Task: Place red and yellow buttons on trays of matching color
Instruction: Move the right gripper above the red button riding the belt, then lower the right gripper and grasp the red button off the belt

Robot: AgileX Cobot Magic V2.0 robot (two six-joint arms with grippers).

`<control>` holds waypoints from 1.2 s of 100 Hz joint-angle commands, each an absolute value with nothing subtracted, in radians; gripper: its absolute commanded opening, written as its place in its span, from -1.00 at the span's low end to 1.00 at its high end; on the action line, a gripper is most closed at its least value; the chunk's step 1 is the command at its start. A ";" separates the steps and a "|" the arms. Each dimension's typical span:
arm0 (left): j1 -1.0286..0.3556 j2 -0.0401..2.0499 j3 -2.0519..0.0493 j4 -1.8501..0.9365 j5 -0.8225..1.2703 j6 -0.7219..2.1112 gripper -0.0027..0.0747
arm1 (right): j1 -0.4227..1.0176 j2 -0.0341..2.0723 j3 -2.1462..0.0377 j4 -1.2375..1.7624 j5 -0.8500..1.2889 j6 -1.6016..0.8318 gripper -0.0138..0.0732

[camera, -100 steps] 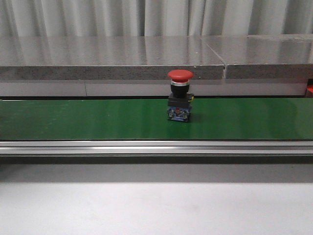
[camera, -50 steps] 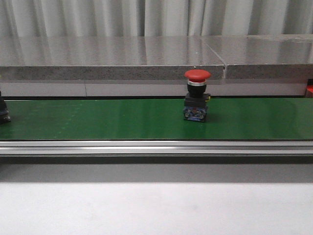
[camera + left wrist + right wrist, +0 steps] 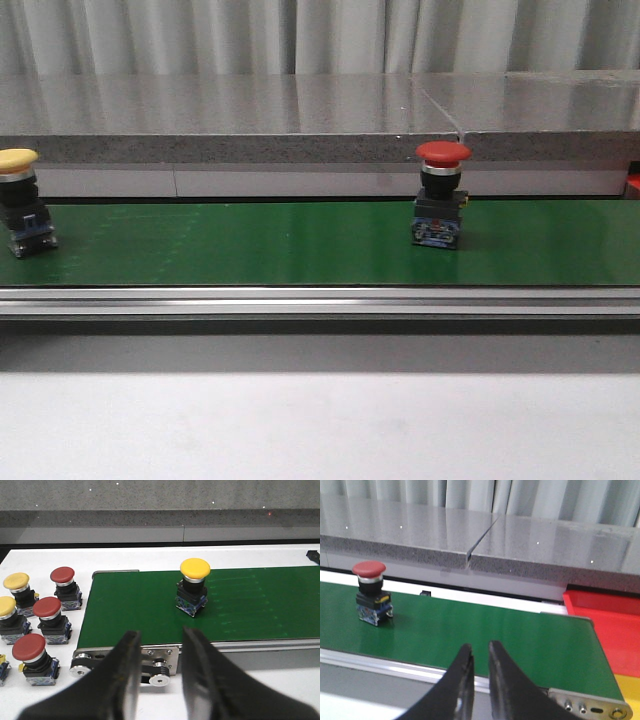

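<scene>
Grey curtains and a long grey stone ledge (image 3: 300, 120) filled the background behind the green conveyor belt (image 3: 250, 245). On the belt, right of centre in the front view, stood a red button (image 3: 440, 195), upright. A yellow button (image 3: 22, 215) stood on the belt at the far left edge. The left claw (image 3: 160, 645) was open a little and held nothing; spare red and yellow buttons (image 3: 35, 620) stood on the white desk (image 3: 45, 562) at the left of its view. The right claw (image 3: 479, 655) was almost closed, also holding nothing. A red tray (image 3: 607, 615) lay at the right edge of the right wrist view, past the belt's end.
</scene>
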State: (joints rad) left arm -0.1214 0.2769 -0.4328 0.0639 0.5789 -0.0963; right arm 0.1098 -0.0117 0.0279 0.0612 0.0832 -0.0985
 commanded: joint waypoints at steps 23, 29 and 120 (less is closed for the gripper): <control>-0.130 0.278 -0.455 0.056 0.489 -0.096 -0.98 | 0.112 0.019 -0.120 0.121 0.051 -0.101 -0.46; -0.130 0.278 -0.455 0.056 0.489 -0.096 -0.98 | 0.112 0.058 -0.174 0.121 0.108 -0.101 -0.46; -0.130 0.278 -0.455 0.054 0.489 -0.096 -0.98 | 0.112 0.825 -0.747 0.197 0.643 -0.101 -0.45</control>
State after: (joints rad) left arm -0.1214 0.2707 -0.4312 0.0616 0.5731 -0.0963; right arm 0.1098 0.8094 -0.7097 0.1869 0.7153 -0.0985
